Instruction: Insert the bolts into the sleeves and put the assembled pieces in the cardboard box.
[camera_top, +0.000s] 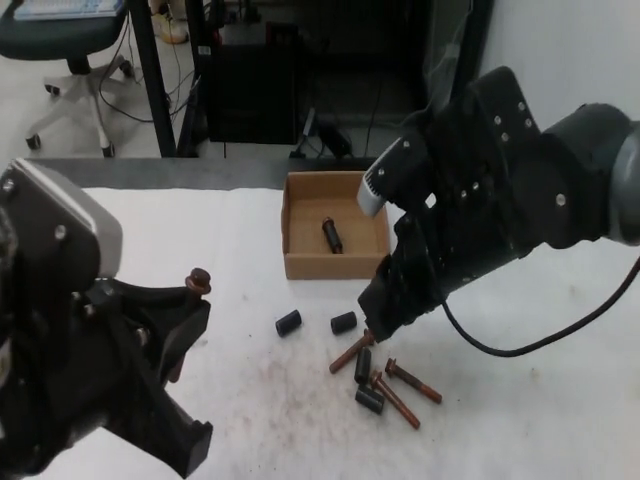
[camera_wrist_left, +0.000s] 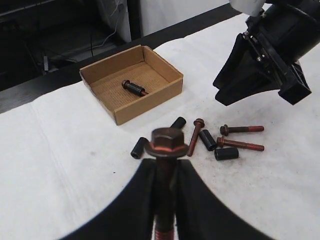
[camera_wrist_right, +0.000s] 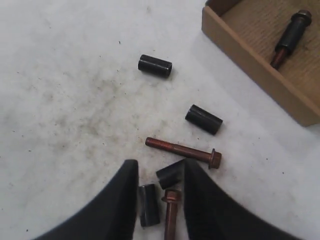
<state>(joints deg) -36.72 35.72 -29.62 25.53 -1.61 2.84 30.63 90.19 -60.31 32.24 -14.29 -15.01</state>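
The box (camera_top: 335, 266) stood open on the white cloth (camera_top: 200, 230), toward the far side of the bench. In it lay one assembled piece (camera_top: 332, 235), a bolt pushed through a black sleeve, resting on the box floor apart from the walls.

The left gripper (camera_wrist_left: 166, 167) was clamped on a bolt (camera_wrist_left: 169, 142). The shaft was pinched between its fingers and the hex head pointed up. It was held above the cloth at the near left of the bench, well apart from the box.

The right gripper (camera_wrist_right: 160, 169) hung over the loose parts just on the near side of the box, with its fingers spread and nothing gripped. Between the fingers showed a tilted sleeve (camera_wrist_right: 172, 173), a second sleeve (camera_wrist_right: 148, 204) and the head of a loose bolt (camera_wrist_right: 171, 210). The fingertips were well above the cloth. A long bolt (camera_wrist_right: 182, 150) lay just past the fingertips. Two more sleeves (camera_wrist_right: 204, 119) lay apart on the cloth between it and the box. Two further bolts (camera_top: 413, 381) lay side by side beside the pile on the right.
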